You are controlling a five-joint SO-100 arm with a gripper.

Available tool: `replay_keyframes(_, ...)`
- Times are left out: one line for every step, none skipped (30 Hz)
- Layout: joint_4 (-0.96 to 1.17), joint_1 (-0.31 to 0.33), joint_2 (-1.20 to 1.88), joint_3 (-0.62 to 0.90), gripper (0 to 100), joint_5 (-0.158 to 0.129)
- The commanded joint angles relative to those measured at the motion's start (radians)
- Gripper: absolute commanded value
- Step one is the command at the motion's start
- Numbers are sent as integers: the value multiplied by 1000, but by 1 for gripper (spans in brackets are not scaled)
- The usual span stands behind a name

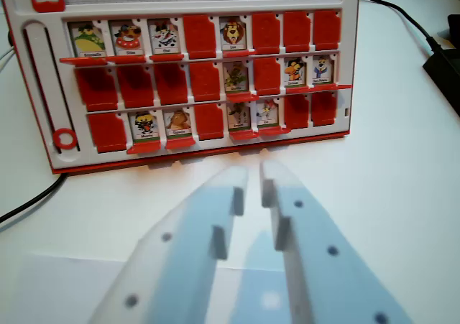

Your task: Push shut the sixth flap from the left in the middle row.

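Your pincer (253, 177) fills the lower centre of the frame, pale blue-grey, its two fingers converging towards the tips, with a narrow gap between them. It holds nothing. The tips hover over bare white table (402, 195), just short of the board's near edge.

The game board (205, 155), red and white, spans the upper part of the frame. It carries three rows of flaps. In the middle row, the four leftmost sit shut and show plain red. The fifth from the left (236, 77) stands up with a green cartoon animal. The sixth flap (267, 75) shows plain red, lying flat just right of that fifth one. The seventh (294, 72) and eighth (322, 70) stand up with cartoon animals.

Name labels sit under each picture, but you cannot read them; the print is too small and blurred.

A red ring slider (65, 139) sits at the bottom of the slot on the board's left side. Black cables (32, 198) cross the table at lower left and upper right.
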Motion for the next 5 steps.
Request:
replay_keyframes(20,-28,17,-12,2,0)
replay_keyframes(20,-29,18,-12,2,0)
replay_keyframes(26,-32,23,-11,2,-3)
replay_keyframes(26,-34,31,-6,2,-5)
replay_keyframes(26,-38,38,-2,2,-5)
